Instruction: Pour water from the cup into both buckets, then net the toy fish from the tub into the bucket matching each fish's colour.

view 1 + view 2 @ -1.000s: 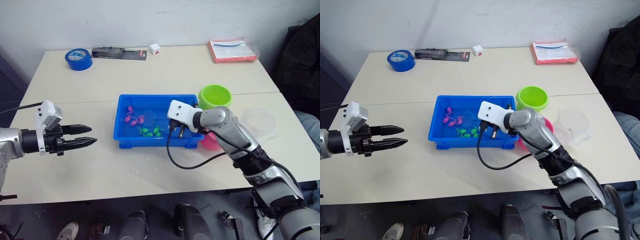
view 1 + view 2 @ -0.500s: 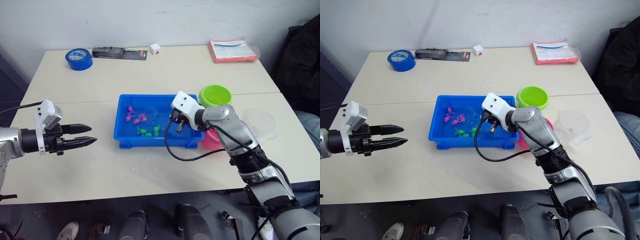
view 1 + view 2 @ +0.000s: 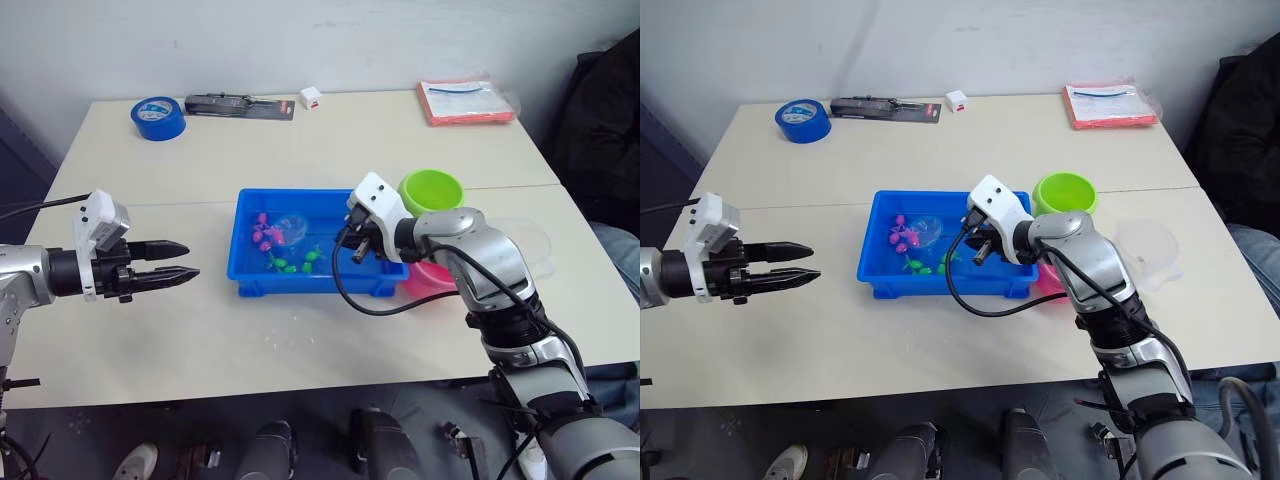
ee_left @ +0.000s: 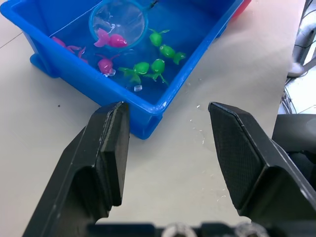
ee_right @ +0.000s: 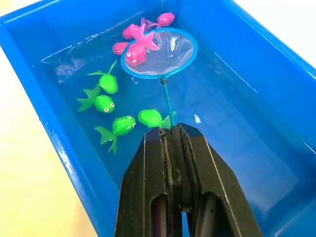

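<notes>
Behind right arm, pink bucket [image 3: 428, 279] half-hidden

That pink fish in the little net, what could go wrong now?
The pink fish lies at the hoop's edge of the net, so it might slip off when lifted. The right gripper pinches only the thin handle, which could twist. The pink bucket sits half hidden behind that arm, so the swing might bump it.

worktop [image 3: 180, 330] bare between left tool [image 3: 185, 262] and tub [image 3: 245, 280] | tub's near rim walls the fish | right tool [image 5: 170, 133] and net [image 5: 159, 52] occupy tub's middle | green bucket [image 3: 430, 192] and pink bucket [image 3: 428, 282] crowd tub's right end
</notes>
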